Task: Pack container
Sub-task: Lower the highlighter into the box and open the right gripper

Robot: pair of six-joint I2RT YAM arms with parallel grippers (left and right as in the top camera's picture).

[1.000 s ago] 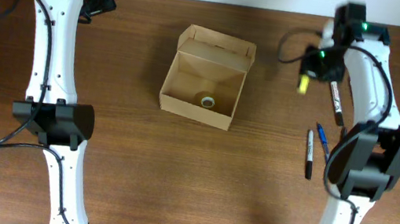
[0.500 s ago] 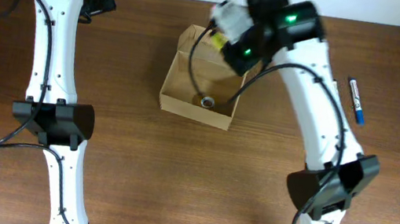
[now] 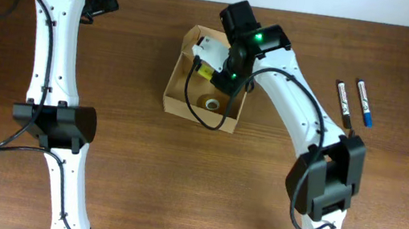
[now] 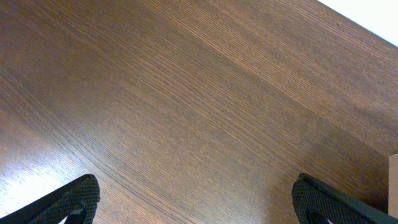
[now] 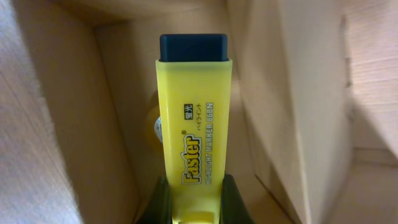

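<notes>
Plain tan box point(image 3: 196, 116), flap up. Right gripper point(image 5: 191, 200) pinches a yellow highlighter point(image 5: 193, 118) above it; left gripper point(image 4: 199, 202) gapes wide, empty.

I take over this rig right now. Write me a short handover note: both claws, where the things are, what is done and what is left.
Left claw: open, empty, above bare table, away from the container.
Right claw: shut on a yellow highlighter, held above the open container, not yet released.
Done: a tape roll lies in the container.
Left: release the highlighter. Then probably pack the black marker and the blue marker, which lie on the table on the right arm's side, and close the lid flap.
</notes>
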